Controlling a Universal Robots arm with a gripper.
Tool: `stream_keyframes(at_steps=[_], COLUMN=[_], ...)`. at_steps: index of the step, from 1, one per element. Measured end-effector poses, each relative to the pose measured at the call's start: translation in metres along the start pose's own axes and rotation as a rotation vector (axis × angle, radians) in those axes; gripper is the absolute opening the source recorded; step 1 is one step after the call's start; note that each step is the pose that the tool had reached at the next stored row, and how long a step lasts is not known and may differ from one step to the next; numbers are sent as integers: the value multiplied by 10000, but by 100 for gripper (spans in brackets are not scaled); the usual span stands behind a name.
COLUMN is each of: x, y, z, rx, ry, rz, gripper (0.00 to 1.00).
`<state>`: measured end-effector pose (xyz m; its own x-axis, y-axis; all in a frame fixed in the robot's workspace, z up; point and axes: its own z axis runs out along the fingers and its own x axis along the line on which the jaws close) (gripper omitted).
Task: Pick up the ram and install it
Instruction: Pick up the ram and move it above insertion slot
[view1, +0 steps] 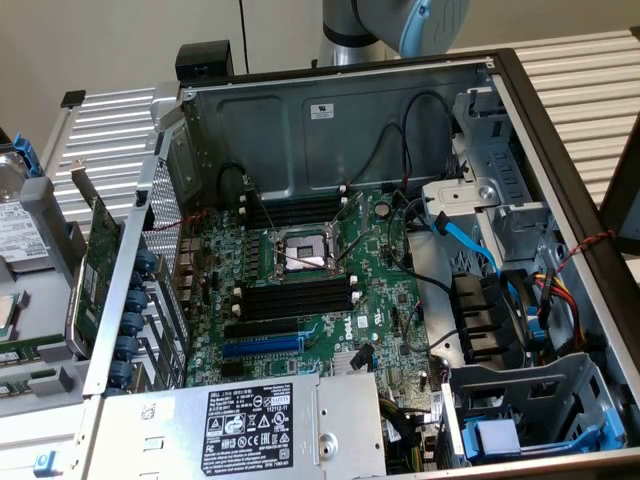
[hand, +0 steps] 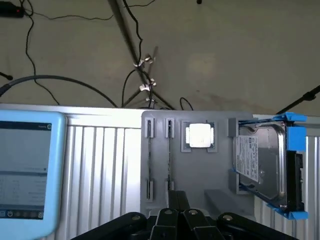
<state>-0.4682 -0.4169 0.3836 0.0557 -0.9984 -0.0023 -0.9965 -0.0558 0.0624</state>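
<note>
Gripper (hand: 178, 199) fingers together, empty, just short of grey parts holder (hand: 216, 171). Ram (hand: 170, 157) looks parked on edge in holder slot beside CPU (hand: 200, 135), prob. so top edge is free for pinch. Mobo memory slots (view1: 296, 296) bare, no stick in yet.

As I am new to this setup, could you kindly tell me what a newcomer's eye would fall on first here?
The open computer case dominates the exterior view, its green motherboard bare, with a CPU socket between black memory slots. In the wrist view, a hard drive in a blue frame lies on a grey tray near a shiny square chip, the shut end effector close by.
</note>
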Motion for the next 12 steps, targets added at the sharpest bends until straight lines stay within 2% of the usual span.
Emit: stream_keyframes(at_steps=[12], x=[0], y=[0], z=[0], rx=[-5], ry=[136], rz=[-2182], gripper=[11])
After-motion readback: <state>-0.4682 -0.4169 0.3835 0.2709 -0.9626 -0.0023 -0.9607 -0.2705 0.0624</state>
